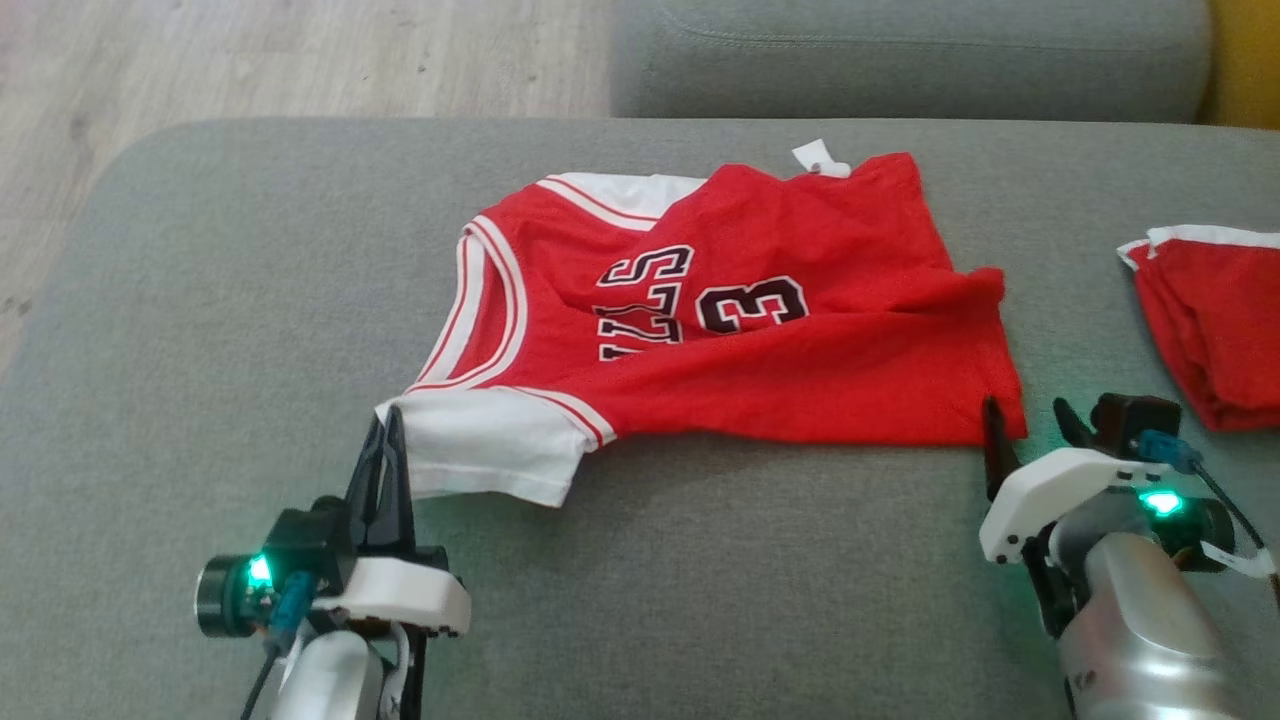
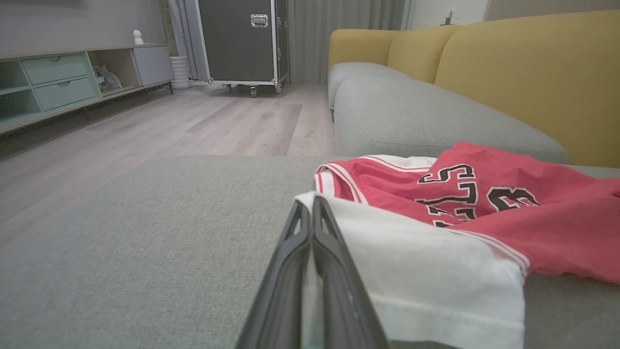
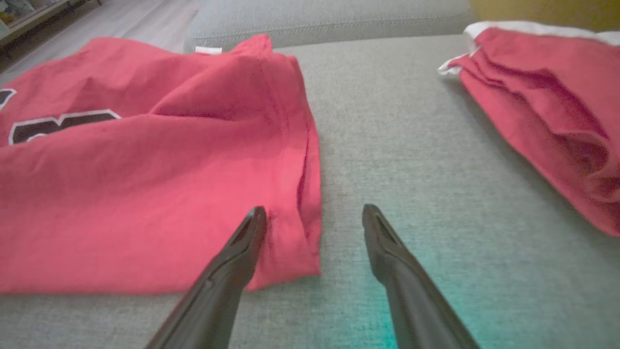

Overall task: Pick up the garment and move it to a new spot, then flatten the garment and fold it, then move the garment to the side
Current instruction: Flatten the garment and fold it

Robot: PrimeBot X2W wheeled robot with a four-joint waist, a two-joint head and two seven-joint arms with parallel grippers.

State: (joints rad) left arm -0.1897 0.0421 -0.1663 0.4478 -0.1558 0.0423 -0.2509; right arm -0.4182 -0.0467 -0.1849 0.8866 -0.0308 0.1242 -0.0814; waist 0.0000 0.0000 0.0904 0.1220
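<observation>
On grey sofa [image 1: 200,300], red jersey [image 1: 800,360], letters LLS [image 1: 645,300]

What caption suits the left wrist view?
Shut left gripper pinches the white sleeve of the jersey on a sofa.

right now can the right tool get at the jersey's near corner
Probably yes: the right tool is open, the jersey's corner lies between its fingers, and nothing is in the way.

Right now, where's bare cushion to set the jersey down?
Widest: grey cushion left of the jersey, out to its rounded edge. Also the near strip in front of it. Crowded right: a narrow gap before the second red garment.
</observation>
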